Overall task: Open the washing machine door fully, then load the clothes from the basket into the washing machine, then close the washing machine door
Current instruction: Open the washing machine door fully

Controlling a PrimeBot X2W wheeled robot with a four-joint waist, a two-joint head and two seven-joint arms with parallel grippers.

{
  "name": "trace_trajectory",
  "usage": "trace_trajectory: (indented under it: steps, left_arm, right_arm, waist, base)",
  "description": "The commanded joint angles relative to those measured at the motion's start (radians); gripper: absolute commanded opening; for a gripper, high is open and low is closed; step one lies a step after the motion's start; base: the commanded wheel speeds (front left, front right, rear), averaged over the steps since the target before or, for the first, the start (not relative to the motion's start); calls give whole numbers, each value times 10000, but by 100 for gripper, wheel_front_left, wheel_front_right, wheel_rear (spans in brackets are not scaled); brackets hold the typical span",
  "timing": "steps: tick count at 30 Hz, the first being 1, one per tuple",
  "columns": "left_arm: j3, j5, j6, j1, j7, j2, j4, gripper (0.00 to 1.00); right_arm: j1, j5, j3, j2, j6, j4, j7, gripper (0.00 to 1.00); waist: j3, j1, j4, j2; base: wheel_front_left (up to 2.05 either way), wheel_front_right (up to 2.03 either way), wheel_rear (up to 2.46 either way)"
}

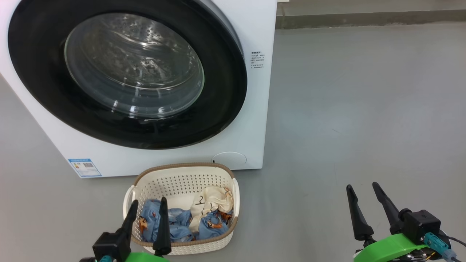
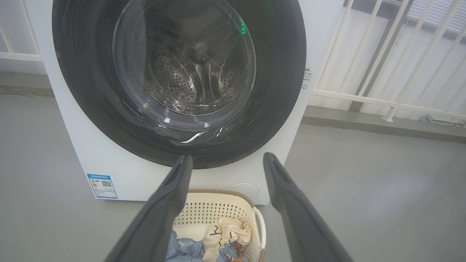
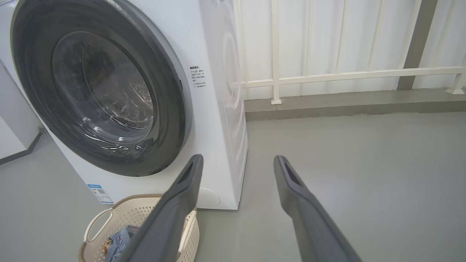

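Ahead on the floor: the washing machine (image 1: 145, 162), a white front-loader, stands on the grey floor (image 1: 364, 109) and takes up the upper left of the head view.
Washing machine door: the washing machine door (image 1: 127, 72) is shut, its glossy black rim lying flat against the front panel. The perforated steel drum (image 2: 182, 83) shows through the bulging glass.
Front panel details: a blue label sticker (image 1: 84, 167) sits at the lower left corner and a round cover (image 1: 229, 159) at the lower right. A block of small printed text (image 1: 257, 60) lies right of the door.
Basket: the cream perforated basket (image 1: 182, 166) with a brown rim stands on the floor just in front of the machine, below the door.
Clothes: the clothes (image 1: 182, 222) lie bunched inside the basket. They are light blue pieces with orange-brown prints, and a cream cloth (image 1: 209, 202) marked "2" lies on top toward the right.
Left gripper: the left gripper (image 1: 149, 202) has its fingers spread apart and holds nothing. In the head view it overlaps the left half of the basket.
Right gripper: the right gripper (image 1: 362, 185) has its fingers spread apart and holds nothing. It is over bare floor, well to the right of the basket.
Background: a white railing (image 3: 346, 74) runs along the wall beyond the machine.
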Motion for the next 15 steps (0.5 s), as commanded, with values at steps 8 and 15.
trace_trajectory:
  steps: [8, 15]
  left_arm:
    - [347, 134, 84, -241, -65, 81, -227, 100]
    - [351, 122, 122, -250, -65, 81, -159, 100]
  right_arm:
    - [-281, -62, 292, -54, 16, -218, -120, 100]
    - [-302, -79, 300, -54, 16, -207, -120, 100]
  waist:
    - [49, 0, 10, 0]
    - [68, 0, 8, 0]
  base:
    - [0, 0, 0]
    - [0, 0, 0]
